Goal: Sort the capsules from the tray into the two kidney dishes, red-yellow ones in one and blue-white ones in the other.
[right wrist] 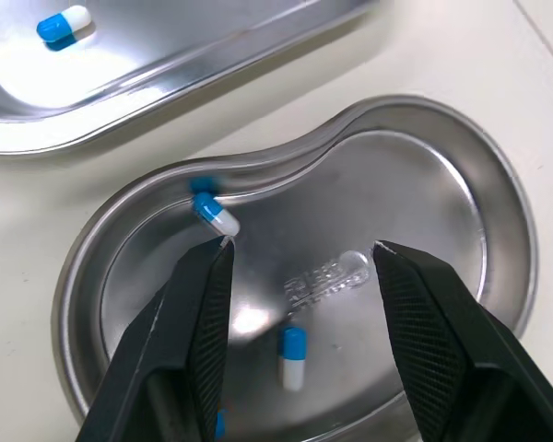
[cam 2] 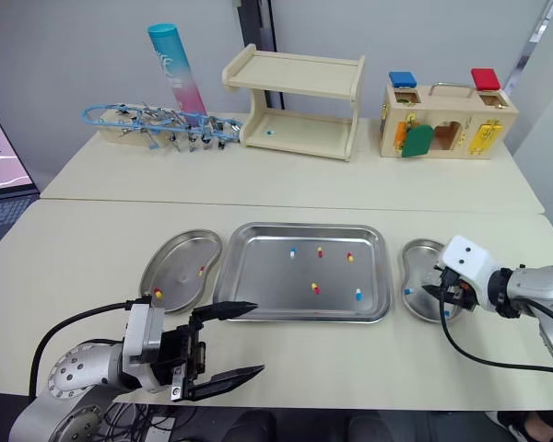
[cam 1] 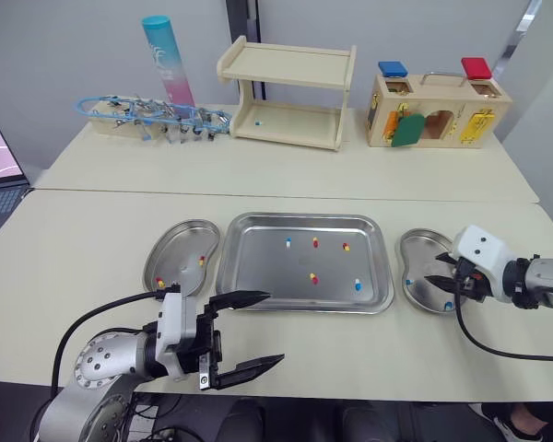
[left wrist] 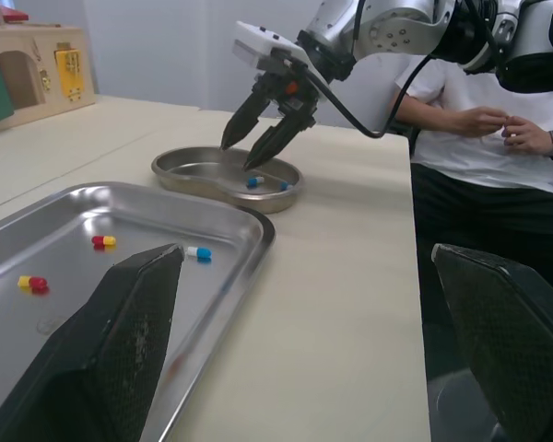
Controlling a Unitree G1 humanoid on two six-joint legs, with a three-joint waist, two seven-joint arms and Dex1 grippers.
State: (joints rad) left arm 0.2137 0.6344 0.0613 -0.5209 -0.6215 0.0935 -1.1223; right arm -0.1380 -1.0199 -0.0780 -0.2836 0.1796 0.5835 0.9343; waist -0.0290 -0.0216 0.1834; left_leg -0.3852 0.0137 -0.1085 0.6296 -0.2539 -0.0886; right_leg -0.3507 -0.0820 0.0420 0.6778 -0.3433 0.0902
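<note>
Blue-white capsule [right wrist: 293, 357] lies in the steel kidney dish [right wrist: 507, 212], just below the right gripper [right wrist: 300, 247], which is spread and empty. A second blue-white capsule [right wrist: 214, 214] sits beside one fingertip. The left gripper [cam 1: 272, 327], wide apart, hangs at the rectangular steel tray's [cam 1: 304, 219] near corner.

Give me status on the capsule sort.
Partly done: left kidney dish holds red-yellow capsules, right kidney dish blue-white ones. Nothing in hand; right gripper hangs open over the right dish, left gripper open near the tray. Five left in the tray: three red-yellow, two blue-white.

R end effector [left wrist: 238, 157] approx. over dish [left wrist: 217, 188]
</note>
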